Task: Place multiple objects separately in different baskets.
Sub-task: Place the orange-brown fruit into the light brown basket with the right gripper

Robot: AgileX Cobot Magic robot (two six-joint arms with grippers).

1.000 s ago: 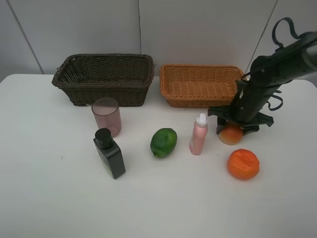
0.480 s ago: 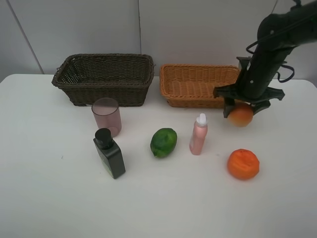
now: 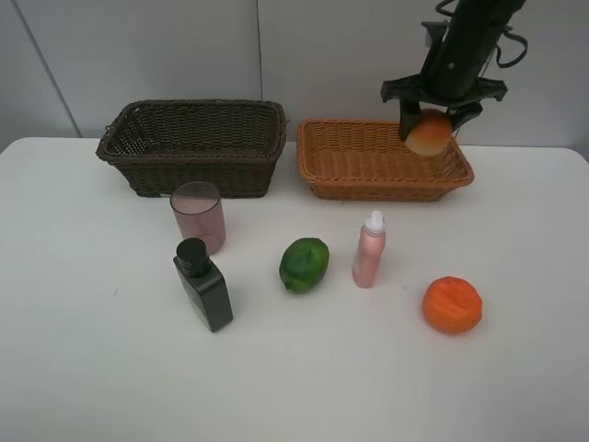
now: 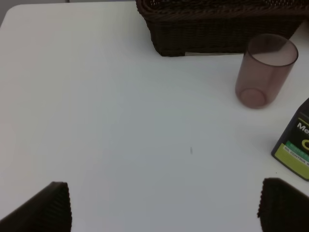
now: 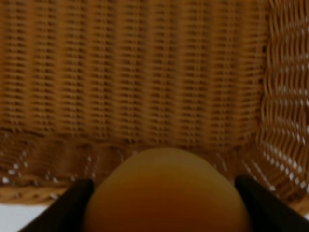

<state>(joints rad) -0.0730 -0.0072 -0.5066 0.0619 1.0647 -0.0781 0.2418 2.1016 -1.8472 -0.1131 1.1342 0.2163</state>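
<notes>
My right gripper (image 3: 431,129) is shut on the peach-coloured round fruit (image 3: 429,132) and holds it in the air above the right part of the tan-orange basket (image 3: 317,161); the right wrist view shows the fruit (image 5: 166,193) between the fingers over the basket's weave (image 5: 120,72). On the table stand the mauve cup (image 3: 198,216), black square bottle (image 3: 203,284), green lime-like fruit (image 3: 304,264), pink white-capped bottle (image 3: 369,249) and orange (image 3: 452,304). The dark brown basket (image 3: 138,157) is at the back left. My left gripper (image 4: 164,208) is open over bare table, near the cup (image 4: 265,71).
Both baskets stand side by side along the table's back edge, before a grey wall. The black bottle (image 4: 295,147) shows at the edge of the left wrist view, with the dark basket (image 4: 217,29) beyond the cup. The table's front edge is below the items.
My right gripper has lifted the peach-coloured fruit off the table beside the pink bottle and carried it up and back, to above the tan-orange basket. Nothing else has moved.
</notes>
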